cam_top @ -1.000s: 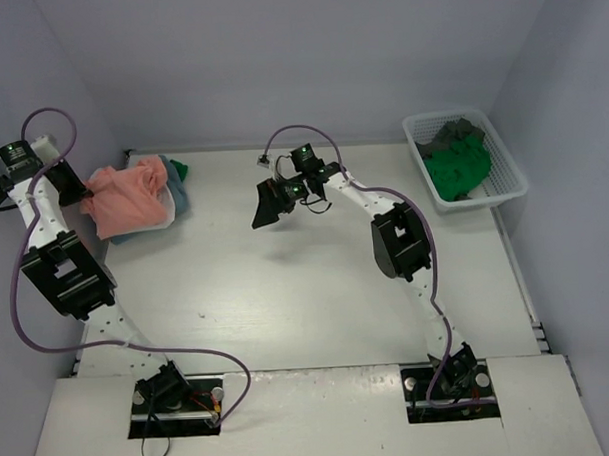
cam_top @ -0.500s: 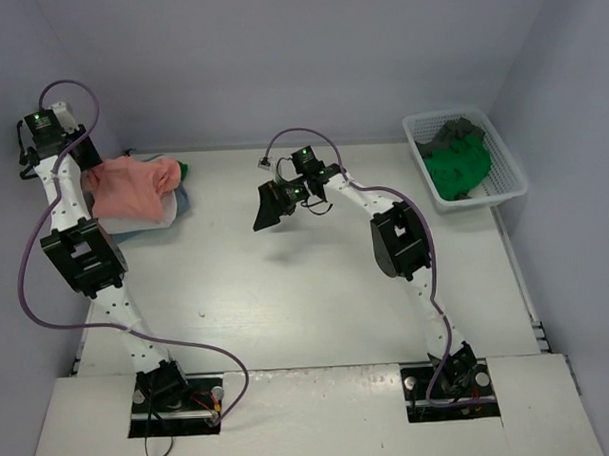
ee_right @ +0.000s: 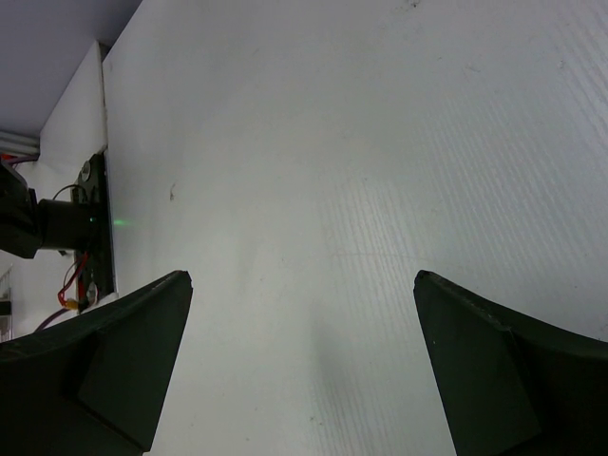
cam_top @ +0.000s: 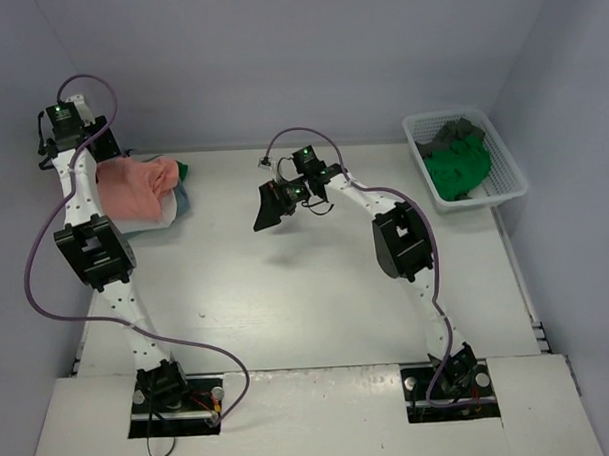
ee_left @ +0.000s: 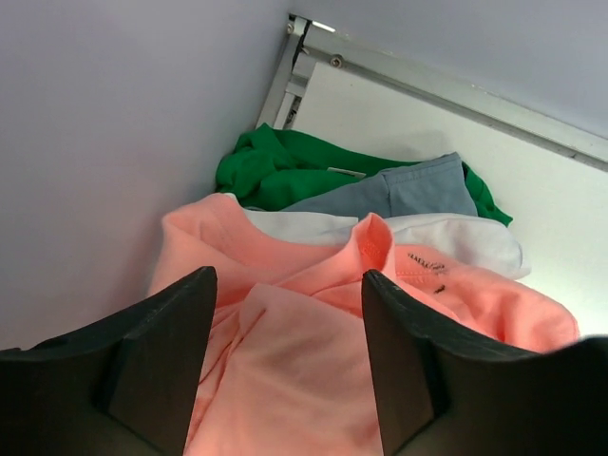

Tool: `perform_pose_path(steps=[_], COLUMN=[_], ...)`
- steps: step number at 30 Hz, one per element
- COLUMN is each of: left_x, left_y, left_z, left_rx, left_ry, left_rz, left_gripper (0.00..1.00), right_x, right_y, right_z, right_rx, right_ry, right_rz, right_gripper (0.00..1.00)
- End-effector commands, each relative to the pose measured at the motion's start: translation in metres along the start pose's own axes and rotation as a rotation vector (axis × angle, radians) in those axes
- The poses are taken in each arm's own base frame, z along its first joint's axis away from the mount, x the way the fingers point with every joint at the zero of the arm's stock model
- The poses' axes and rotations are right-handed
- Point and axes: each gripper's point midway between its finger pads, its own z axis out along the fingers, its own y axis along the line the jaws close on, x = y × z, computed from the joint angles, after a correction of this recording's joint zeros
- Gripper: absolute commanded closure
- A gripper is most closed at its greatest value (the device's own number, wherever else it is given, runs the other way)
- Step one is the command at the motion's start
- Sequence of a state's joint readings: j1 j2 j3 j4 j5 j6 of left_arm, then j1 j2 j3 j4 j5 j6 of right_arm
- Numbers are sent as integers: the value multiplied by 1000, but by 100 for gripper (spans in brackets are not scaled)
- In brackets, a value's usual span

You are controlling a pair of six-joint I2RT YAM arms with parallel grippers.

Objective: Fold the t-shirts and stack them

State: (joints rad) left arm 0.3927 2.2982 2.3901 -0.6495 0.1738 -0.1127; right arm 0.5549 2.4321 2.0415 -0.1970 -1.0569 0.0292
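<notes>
Two arms stand at the near edge of the table (cam_top: 288,319), and the next move turns on which of them should reach. The right gripper (cam_top: 269,204) is the nearer working end. It hangs over bare table around the middle, jaws spread wide and holding nothing. Its own camera shows only white surface between the fingers.

From it the basket (cam_top: 412,126) lies to the right and somewhat farther back, against the right wall. The basket's long side runs near to far with a slight slant. Inside, a green shirt (cam_top: 458,168) is bunched in the nearer half and a grey shirt (cam_top: 456,133) is crumpled in the farther half, neither folded.

Farthest, in the left corner, the left gripper (ee_left: 285,280) hangs above the stack (cam_top: 143,189), jaws apart, gripping nothing. Under it the pink shirt (ee_left: 380,323) lies on top, folded. A white shirt (ee_left: 456,233), a blue shirt (ee_left: 399,195) and a second green shirt (ee_left: 275,166) show beneath it, toward the back wall.

The stack sits across the whole table from the basket. By my reading, the right arm is much the nearer to the unfolded shirts, and the green shirt is the closer of the two to it.
</notes>
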Motion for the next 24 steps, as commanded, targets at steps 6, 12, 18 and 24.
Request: perform_pose_path(steps=[6,12,18,24], left_x=[-83,-63,-3,52], left_y=[-37,-92,-163,-212], left_z=[-113,-155,-190,-227], left_rx=[112,306,564,739], left_ry=[-244,-225,-109,-11], left_rz=[38,87,191,317], left_gripper=[40,39,39,39], right_x=[-64,-84,-70,-42], right_y=[45,41,14,14], right_z=[-55,-115,-188,-257], right_rx=[32,193,482,675], right_ry=[-133,-212,-249,-286], right_rz=[-169,-236,-247,-214], right_gripper=[0,0,0,0])
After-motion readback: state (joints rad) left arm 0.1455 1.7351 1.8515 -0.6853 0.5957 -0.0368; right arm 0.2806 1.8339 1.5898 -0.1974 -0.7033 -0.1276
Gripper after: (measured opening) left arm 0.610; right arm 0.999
